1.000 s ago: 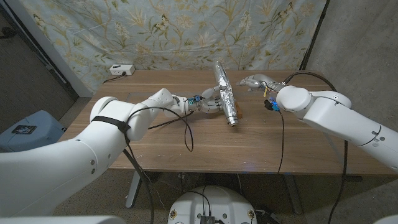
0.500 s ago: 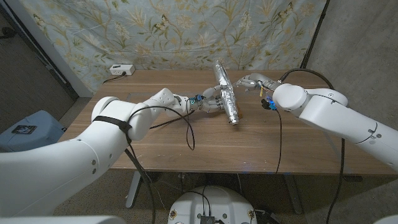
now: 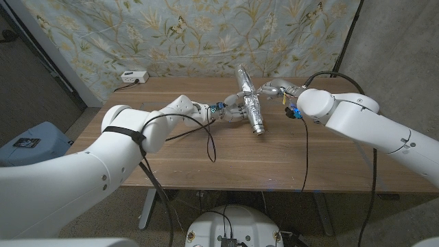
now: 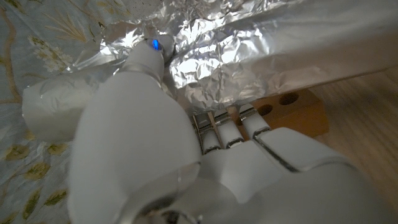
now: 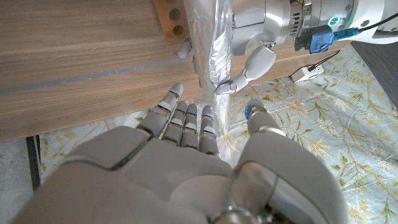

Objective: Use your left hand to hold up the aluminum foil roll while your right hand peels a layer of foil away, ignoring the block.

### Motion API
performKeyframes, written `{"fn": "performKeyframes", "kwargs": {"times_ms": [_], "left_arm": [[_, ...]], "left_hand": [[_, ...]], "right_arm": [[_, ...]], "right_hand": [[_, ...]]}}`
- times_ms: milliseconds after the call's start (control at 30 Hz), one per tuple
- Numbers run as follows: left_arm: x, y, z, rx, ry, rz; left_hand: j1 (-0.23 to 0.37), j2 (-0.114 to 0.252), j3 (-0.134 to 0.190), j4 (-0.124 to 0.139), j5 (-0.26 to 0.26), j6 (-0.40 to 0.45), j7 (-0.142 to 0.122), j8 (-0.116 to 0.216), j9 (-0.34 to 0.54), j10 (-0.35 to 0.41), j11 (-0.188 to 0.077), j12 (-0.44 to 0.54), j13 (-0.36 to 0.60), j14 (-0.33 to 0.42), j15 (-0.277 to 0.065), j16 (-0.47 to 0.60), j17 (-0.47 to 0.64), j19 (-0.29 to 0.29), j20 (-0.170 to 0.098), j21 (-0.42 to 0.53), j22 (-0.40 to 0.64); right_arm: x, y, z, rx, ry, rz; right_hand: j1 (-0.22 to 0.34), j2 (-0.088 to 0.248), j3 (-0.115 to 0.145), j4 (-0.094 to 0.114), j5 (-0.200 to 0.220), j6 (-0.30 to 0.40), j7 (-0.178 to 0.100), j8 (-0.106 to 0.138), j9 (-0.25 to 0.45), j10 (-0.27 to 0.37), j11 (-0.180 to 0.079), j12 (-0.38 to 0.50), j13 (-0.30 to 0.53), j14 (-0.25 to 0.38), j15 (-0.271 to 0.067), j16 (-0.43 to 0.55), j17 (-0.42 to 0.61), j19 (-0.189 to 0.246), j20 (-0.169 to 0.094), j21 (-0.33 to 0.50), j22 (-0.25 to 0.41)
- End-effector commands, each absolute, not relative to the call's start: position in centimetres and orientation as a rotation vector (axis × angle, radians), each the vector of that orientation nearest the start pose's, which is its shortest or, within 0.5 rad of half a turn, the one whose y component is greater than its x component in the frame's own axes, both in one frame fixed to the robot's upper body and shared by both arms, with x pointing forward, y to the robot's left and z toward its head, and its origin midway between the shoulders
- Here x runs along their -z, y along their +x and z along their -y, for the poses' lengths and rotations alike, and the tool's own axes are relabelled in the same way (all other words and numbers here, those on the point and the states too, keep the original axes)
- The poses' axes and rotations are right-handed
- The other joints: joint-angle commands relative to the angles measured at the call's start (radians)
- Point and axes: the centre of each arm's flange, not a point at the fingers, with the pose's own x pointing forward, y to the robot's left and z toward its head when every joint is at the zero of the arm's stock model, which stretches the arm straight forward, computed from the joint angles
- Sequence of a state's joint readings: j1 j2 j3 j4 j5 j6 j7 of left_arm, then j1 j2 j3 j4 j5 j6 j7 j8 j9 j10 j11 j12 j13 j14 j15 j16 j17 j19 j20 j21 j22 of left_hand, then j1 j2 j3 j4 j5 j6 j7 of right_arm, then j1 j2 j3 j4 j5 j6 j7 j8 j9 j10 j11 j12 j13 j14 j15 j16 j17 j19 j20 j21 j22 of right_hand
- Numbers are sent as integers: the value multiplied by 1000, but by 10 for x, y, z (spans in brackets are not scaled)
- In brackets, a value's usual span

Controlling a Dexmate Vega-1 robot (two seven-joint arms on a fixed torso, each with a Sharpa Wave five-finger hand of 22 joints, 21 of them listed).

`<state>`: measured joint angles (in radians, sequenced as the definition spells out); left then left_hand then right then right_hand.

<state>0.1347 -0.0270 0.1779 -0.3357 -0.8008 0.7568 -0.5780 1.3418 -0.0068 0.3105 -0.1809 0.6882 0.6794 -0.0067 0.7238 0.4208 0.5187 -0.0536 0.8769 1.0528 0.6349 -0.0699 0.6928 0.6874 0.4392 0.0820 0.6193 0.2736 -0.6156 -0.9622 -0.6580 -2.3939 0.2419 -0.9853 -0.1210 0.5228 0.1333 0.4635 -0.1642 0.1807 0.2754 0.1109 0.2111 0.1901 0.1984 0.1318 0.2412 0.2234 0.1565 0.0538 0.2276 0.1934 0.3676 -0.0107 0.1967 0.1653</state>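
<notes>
1. We see the aluminum foil roll held up at a tilt over the middle of the wooden table, its upper end toward the patterned curtain and its lower end toward the table's near side.
2. Our left hand grips the roll about its middle from the left; in the left wrist view the fingers wrap under the crinkled foil and the thumb presses on top.
3. Our right hand sits just beside the roll's upper part on the right. In the right wrist view its fingers are spread and reach up to the foil's edge; we cannot tell whether they touch it, and nothing is clearly pinched between them.
4. The wooden block, with round holes in its face, lies on the table under the roll, just past the left hand's fingers.
5. A white power strip lies at the table's far left corner.
</notes>
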Motion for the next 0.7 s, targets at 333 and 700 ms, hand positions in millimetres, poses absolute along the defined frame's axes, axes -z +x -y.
{"fn": "performKeyframes", "kwargs": {"times_ms": [333,700], "left_arm": [[-7,707,-61,934,-699,-411],[-4,702,-62,960,-707,-444]], "left_hand": [[-43,62,28,21,9,159,23,87,38,284,-35,-4,6,139,-56,3,8,-11,1,10,0],[-44,58,30,21,16,160,27,88,39,284,-37,-9,6,141,-53,-3,6,-14,2,15,-3]], "right_arm": [[-80,496,165,-92,-1023,333],[-81,500,160,-95,-1035,335]], "right_hand": [[36,1,2,-6,-2,7,2,4,7,28,8,16,16,32,0,13,9,20,2,8,5],[56,5,4,-8,0,4,0,2,9,39,2,25,26,39,-8,15,13,22,0,7,6]]}}
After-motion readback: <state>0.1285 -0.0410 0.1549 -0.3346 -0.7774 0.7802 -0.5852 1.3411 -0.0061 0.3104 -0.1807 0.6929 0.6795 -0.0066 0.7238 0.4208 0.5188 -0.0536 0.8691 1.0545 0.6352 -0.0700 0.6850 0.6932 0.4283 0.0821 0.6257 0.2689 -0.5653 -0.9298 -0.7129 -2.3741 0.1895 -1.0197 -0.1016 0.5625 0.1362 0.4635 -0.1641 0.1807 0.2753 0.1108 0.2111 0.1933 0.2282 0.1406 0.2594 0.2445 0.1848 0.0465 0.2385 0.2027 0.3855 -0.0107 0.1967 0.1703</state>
